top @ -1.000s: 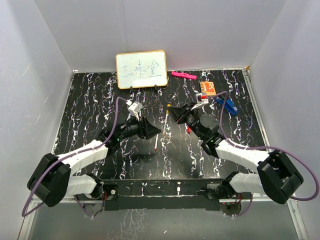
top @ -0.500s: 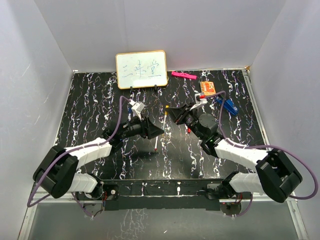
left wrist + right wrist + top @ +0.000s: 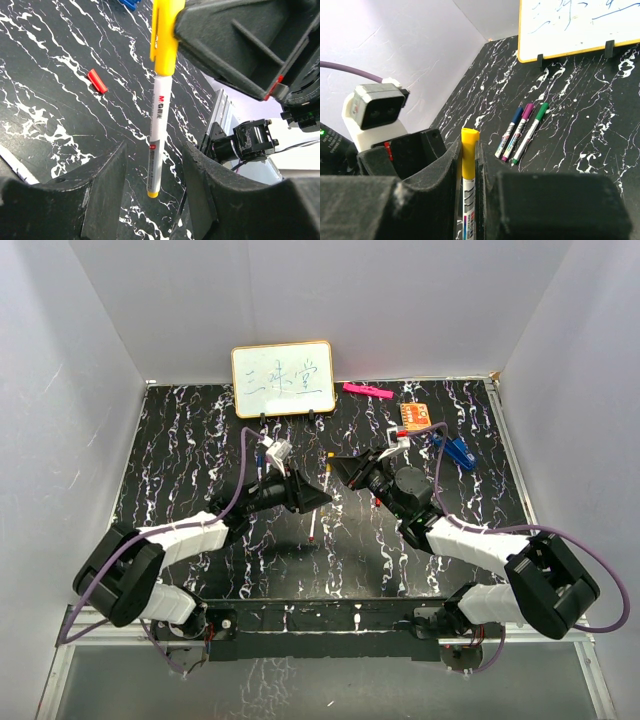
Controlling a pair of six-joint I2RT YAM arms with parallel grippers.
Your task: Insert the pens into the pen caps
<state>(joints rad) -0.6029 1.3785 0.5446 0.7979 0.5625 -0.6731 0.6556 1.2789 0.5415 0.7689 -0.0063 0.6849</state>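
Observation:
My right gripper (image 3: 336,467) is shut on a white pen with a yellow cap (image 3: 469,165), held upright between its fingers (image 3: 447,165). In the left wrist view this pen (image 3: 159,120) hangs down with its yellow tail end between my left fingers (image 3: 107,185). My left gripper (image 3: 320,498) is open, its jaws apart on both sides of the pen and not touching it. A red cap (image 3: 97,81) lies on the table. A white pen with a red tip (image 3: 315,527) lies below the grippers. Three capped pens, blue, purple and green (image 3: 521,131), lie side by side.
A small whiteboard (image 3: 283,379) stands at the back. A pink bar (image 3: 367,391), an orange box (image 3: 417,417) and a blue clip (image 3: 455,449) lie at the back right. White walls enclose the black marbled table (image 3: 180,440).
My left gripper has moved right, toward the right gripper. My right gripper has shifted slightly left with the pen. The pen's tail end now sits between the left fingers.

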